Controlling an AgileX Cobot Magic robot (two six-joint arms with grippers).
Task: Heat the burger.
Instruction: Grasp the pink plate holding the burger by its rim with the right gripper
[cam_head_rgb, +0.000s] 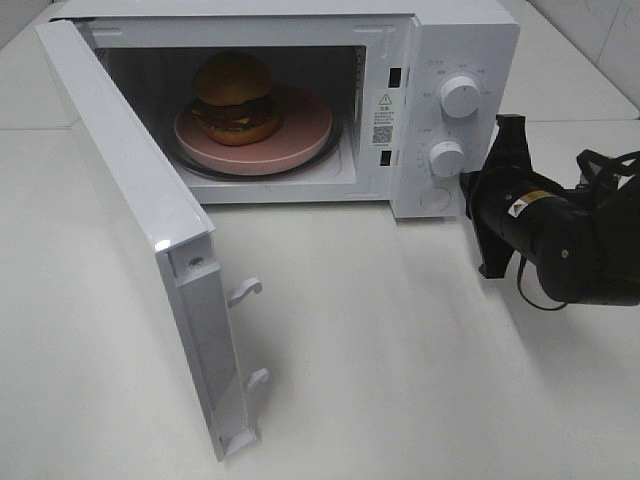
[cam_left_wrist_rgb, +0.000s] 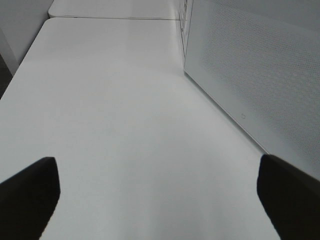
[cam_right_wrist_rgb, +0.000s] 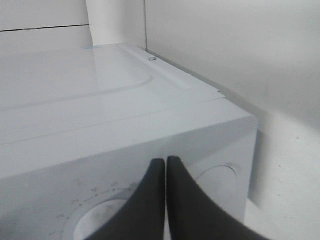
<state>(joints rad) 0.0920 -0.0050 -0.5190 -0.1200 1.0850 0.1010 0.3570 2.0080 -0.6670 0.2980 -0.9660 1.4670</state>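
The burger (cam_head_rgb: 236, 95), with a domed golden bun and dark patty, sits on a pink plate (cam_head_rgb: 305, 130) inside the white microwave (cam_head_rgb: 470, 40). The microwave door (cam_head_rgb: 130, 200) stands swung wide open toward the front left. My right gripper (cam_head_rgb: 468, 183) is shut and empty, its tips just right of the lower knob (cam_head_rgb: 447, 158). In the right wrist view its closed fingertips (cam_right_wrist_rgb: 166, 161) point at the control panel's edge between the lower knob and the flat round button below it. My left gripper (cam_left_wrist_rgb: 157, 165) is open over bare table, beside the door's outer face (cam_left_wrist_rgb: 260, 75); the high view does not show it.
The upper knob (cam_head_rgb: 460, 96) sits above the lower one on the control panel. The white table (cam_head_rgb: 420, 380) spreads in front of the microwave. The right arm's black body (cam_head_rgb: 570, 240) lies at the table's right edge. Two latch hooks (cam_head_rgb: 245, 290) stick out of the door's edge.
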